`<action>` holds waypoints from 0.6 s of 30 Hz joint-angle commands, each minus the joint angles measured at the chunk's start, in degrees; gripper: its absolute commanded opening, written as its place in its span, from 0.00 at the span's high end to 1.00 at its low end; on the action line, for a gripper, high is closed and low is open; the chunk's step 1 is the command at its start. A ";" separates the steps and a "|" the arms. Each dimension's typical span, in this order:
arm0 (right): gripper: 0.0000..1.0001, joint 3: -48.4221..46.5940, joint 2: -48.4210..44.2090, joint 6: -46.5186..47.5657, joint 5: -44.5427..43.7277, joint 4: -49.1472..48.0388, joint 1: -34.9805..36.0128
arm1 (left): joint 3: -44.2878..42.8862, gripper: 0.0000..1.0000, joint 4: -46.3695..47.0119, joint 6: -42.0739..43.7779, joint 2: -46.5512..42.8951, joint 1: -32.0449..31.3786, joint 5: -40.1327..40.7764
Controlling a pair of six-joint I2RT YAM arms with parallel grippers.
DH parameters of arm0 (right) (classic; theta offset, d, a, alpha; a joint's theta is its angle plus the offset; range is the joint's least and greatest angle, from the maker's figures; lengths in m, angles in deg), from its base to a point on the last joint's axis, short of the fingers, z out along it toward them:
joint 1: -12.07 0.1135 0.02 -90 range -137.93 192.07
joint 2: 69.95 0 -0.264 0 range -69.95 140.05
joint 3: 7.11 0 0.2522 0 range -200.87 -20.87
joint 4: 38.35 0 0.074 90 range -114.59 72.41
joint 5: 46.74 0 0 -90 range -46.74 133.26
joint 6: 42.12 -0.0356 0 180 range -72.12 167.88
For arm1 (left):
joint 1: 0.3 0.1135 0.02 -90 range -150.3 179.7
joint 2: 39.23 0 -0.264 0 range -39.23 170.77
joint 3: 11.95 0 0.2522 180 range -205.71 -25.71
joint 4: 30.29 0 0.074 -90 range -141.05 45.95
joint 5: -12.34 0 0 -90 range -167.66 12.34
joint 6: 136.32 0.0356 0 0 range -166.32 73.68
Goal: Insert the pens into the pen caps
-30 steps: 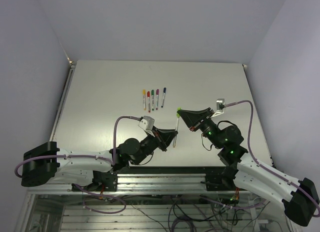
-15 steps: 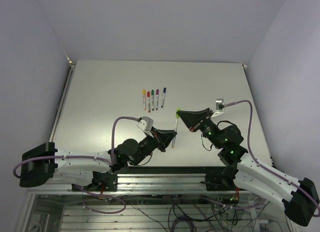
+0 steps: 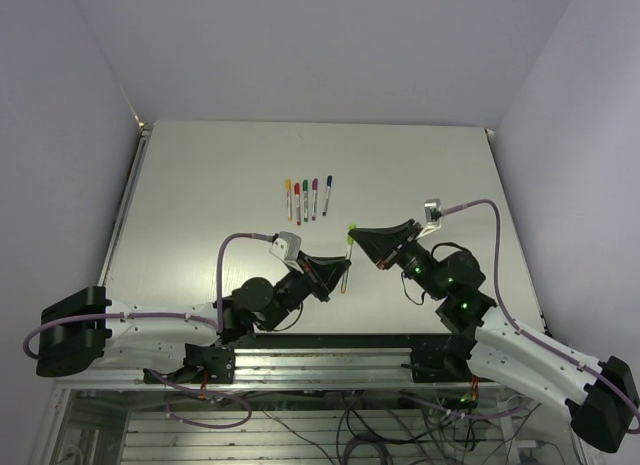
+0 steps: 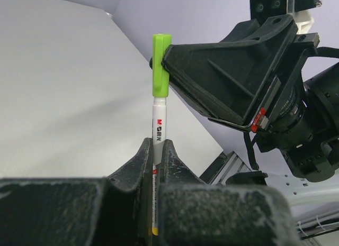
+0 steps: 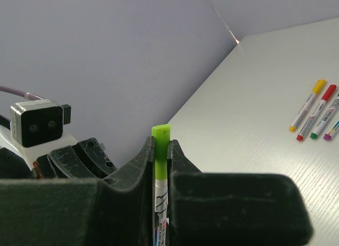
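Note:
My left gripper (image 3: 340,276) is shut on a silvery-grey pen (image 3: 346,262) and holds it tilted above the table's near middle. In the left wrist view the pen (image 4: 159,121) stands upright out of my left gripper (image 4: 157,145), with the light green cap (image 4: 161,66) on its top end. My right gripper (image 3: 357,232) is shut on that light green cap (image 5: 160,143), with the pen barrel (image 5: 161,203) running down between its fingers. Five other pens (image 3: 306,199) lie in a row on the table, with yellow, red, dark green, magenta and blue ends.
The row of pens also shows at the right of the right wrist view (image 5: 317,115). The white table (image 3: 200,205) ends at a metal frame (image 3: 330,357) by the arm bases. Walls close in the left, back and right.
Both grippers, still joined by the pen and cap, have shifted a little to the left. The row of pens has not moved.

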 commanded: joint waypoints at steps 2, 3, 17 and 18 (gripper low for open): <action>1.00 -0.97 0.94 -0.30 2.09 -0.18 0.31 | -0.93 0.93 3.05 1.53 -0.77 0.40 2.72; 1.00 -0.96 1.22 -0.55 2.28 0.09 0.34 | -1.68 0.93 2.64 2.23 -0.77 0.44 2.92; 1.00 -3.09 5.10 0.96 8.24 10.93 0.61 | -7.21 0.93 3.74 5.96 -1.18 7.57 -3.85; 1.00 -3.17 5.18 1.27 8.09 12.24 0.68 | -7.81 0.93 3.21 6.38 -1.43 8.16 -4.37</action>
